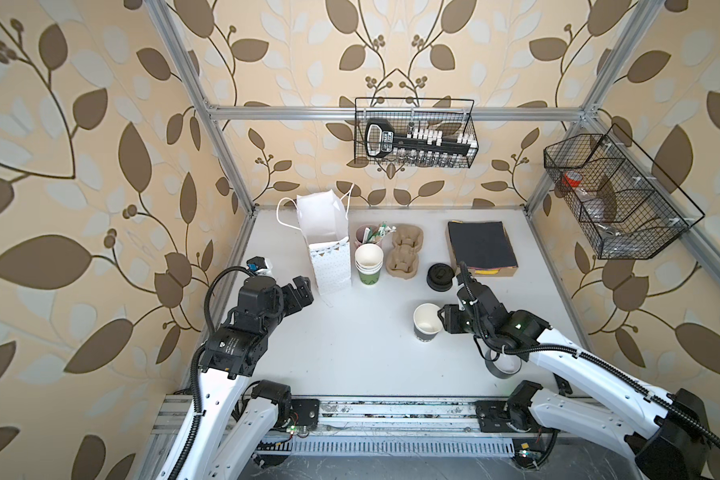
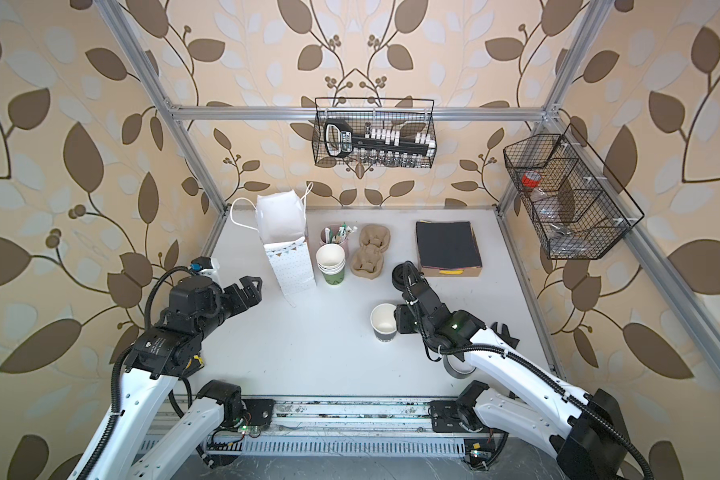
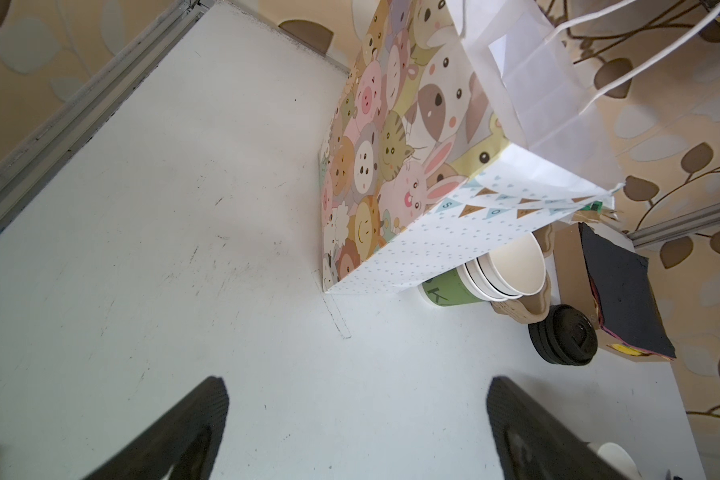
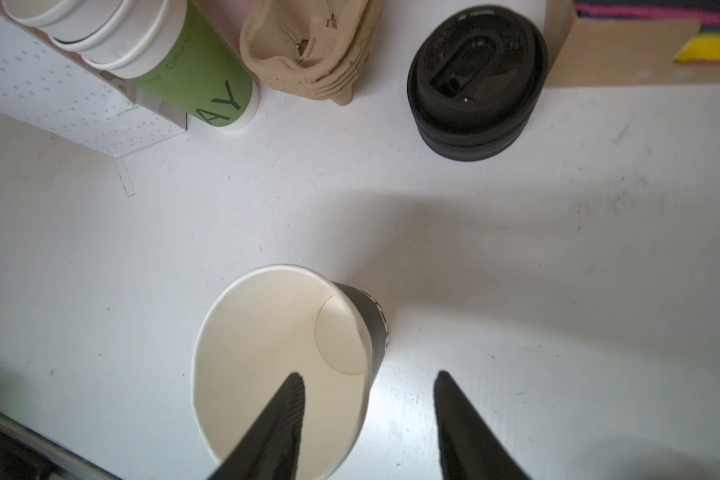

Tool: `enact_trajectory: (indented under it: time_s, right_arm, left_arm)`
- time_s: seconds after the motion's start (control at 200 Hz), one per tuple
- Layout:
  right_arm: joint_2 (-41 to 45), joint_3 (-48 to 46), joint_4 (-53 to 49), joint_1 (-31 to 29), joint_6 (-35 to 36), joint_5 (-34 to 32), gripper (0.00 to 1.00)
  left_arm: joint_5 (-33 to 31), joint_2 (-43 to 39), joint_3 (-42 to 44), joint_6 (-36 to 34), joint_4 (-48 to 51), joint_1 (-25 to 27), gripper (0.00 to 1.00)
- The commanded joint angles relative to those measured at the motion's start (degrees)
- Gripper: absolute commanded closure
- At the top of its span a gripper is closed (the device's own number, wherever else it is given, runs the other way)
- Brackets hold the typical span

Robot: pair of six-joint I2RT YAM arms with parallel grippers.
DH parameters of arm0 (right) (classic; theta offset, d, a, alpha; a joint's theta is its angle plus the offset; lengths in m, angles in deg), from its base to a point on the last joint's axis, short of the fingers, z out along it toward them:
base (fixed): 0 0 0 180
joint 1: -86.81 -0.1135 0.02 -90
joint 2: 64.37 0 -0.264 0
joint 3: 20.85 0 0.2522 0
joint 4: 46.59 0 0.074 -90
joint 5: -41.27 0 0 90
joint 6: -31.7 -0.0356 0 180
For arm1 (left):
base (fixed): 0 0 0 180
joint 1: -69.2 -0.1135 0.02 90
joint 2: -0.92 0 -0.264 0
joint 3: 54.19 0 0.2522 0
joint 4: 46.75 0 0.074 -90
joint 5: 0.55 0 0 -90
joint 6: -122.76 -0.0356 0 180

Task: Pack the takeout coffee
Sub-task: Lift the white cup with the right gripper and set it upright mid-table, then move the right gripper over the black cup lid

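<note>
The takeout coffee cup [image 1: 427,323] [image 2: 383,322] [image 4: 283,357] stands upright and lidless on the white table, dark outside with pale lettering, cream inside. My right gripper [image 1: 443,320] [image 4: 368,374] is open across its rim, one finger over the cup's mouth and the other outside the wall, neither pressing it. A stack of black lids [image 1: 440,276] [image 4: 474,83] sits just beyond. The white paper bag [image 1: 329,257] [image 3: 391,166] stands open at the back left. My left gripper [image 1: 304,291] [image 3: 358,380] hovers open and empty beside the bag's near corner.
Right of the bag stand stacked white-and-green cups [image 1: 368,264], a pink cup of sachets [image 1: 368,235], pulp carriers [image 1: 404,255] and a cardboard box of dark napkins [image 1: 481,247]. A tape roll [image 1: 501,368] lies under the right arm. Wire baskets [image 1: 416,133] hang on the walls.
</note>
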Motion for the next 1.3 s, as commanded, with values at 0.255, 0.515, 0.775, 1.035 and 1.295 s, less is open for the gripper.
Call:
enact_trajectory:
  time_s: [0.255,0.515,0.775,1.035,1.295]
  right_arm:
    - [-12.98,15.86,-6.51,8.20,11.15,-6.68,0.20]
    - [-28.08,24.22,-6.70,9.65,13.40,-5.91,0.18]
    - [-37.69,28.36,-5.81,12.50,14.84,-3.82,0.17]
    - [-43.59,31.21,-4.31,15.34,15.87,-0.83,0.16]
    - [-46.25,33.32,-3.65,15.01,15.64,-0.83,0.17]
  left_arm:
    - [0.58,-0.98,-0.29,-0.23,-0.88,0.62,0.01]
    - [0.79,-0.98,-0.33,-0.23,-0.70,0.79,0.01]
    - [0.65,-0.75,-0.20,-0.23,-0.70,1.06,0.01]
    - [0.56,0.36,-0.37,-0.23,-0.62,1.14,0.01]
    - [0.17,1.09,-0.37,-0.25,-0.62,1.16,0.01]
